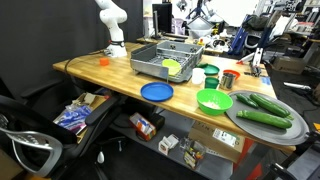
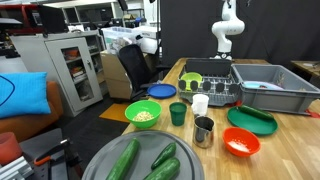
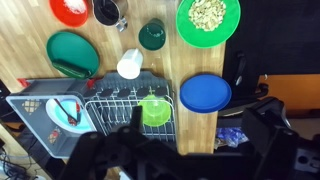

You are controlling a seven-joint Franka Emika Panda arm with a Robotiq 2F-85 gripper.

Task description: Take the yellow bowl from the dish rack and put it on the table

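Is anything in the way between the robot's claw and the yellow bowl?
No, nothing visible. The yellow bowl lies uncovered in the dish rack, and the gripper hangs above it with only air between. The white cup stands outside the rack.

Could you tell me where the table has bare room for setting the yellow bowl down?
Bare wood on the table lies between the robot base and the dish rack. Past the rack, the blue plate, green bowl and cucumber tray crowd it.

Table (image 1: 100, 70): light wood, smooth. Dish rack (image 1: 148, 65): grey matt plastic. Yellow bowl (image 3: 155, 110): glossy plastic.
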